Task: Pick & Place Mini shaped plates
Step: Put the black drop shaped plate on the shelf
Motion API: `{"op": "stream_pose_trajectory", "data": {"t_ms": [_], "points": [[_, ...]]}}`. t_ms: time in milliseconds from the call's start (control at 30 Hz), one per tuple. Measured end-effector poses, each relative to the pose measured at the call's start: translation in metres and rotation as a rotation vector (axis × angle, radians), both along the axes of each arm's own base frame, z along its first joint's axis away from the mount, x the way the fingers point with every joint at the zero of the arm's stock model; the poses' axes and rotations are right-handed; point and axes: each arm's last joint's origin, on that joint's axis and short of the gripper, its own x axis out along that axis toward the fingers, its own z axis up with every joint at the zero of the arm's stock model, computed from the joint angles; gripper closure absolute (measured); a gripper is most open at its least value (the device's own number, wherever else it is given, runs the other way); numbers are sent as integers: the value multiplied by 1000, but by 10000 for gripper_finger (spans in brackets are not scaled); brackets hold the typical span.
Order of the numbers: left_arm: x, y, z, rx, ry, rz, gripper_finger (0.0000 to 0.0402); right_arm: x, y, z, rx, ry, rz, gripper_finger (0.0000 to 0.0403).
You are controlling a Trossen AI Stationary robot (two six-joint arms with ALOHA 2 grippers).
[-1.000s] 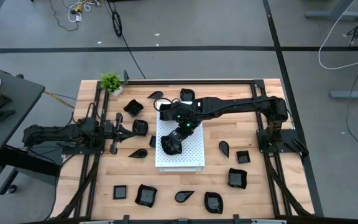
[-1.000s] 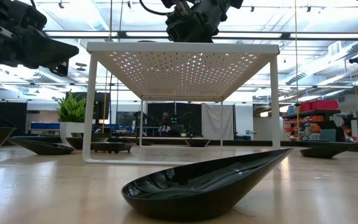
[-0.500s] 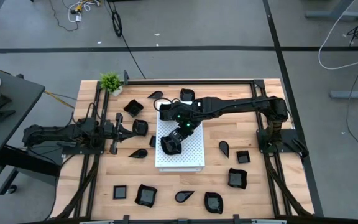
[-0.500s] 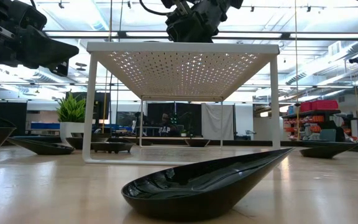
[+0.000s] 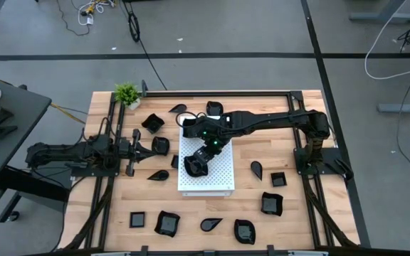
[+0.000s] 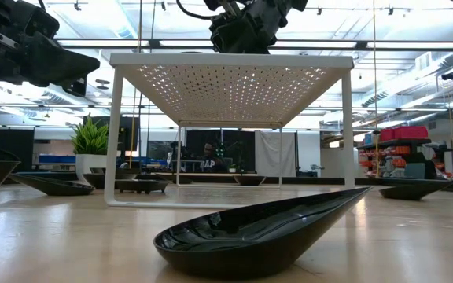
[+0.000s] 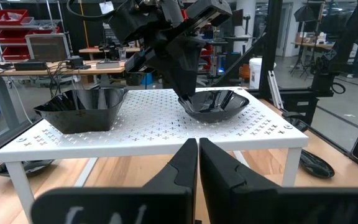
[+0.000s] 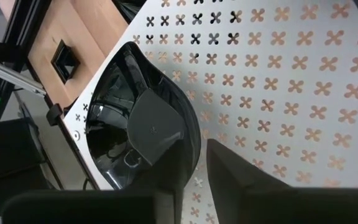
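Observation:
A round glossy black mini plate [image 5: 194, 166] [image 8: 123, 118] sits on its base on the white perforated board [image 5: 218, 179], near the board's left edge. My right gripper [image 5: 203, 152] [image 8: 185, 127] slants down over it, open, with the rim between its fingers. A wavy-edged plate [image 7: 82, 111] stands on the board's far part. Several more black plates lie on the wooden table around the board. My left gripper [image 7: 197, 163] waits shut at the table's left [image 5: 139, 147], pointing level at the board. My right gripper comes from above, slanting down, with one finger [image 8: 157, 134] inside the round plate and the other [image 8: 241, 180] outside its rim [image 8: 191, 146]. The outer finger stands off the rim, with board showing between them. Whether the inner finger touches the plate's wall I cannot tell.
Plates lie left of the board [image 5: 161, 146] [image 5: 158, 175], right of it [image 5: 257, 169] [image 5: 278, 179] and along the near edge [image 5: 167, 223] [image 5: 244, 231]. A small potted plant [image 5: 127, 94] stands at the far left corner. A leaf-shaped plate [image 6: 258, 232] lies close to the low camera.

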Motion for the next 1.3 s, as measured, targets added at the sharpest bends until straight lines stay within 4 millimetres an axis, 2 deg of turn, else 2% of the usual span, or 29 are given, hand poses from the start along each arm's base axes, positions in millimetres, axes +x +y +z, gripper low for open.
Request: {"op": "stream_pose_trajectory", "data": {"t_ms": [300,767,1033,1300], "points": [[0,0,0,0,0,0,381,0,0,0,0,-1,0,312],[0,0,0,0,0,0,381,-8,-2,16,-22,-43,27,293],[0,0,0,0,1,0,381,-15,7,30,-43,-110,70,293],[0,0,0,0,0,0,381,-30,26,27,-39,-139,106,293]]}}
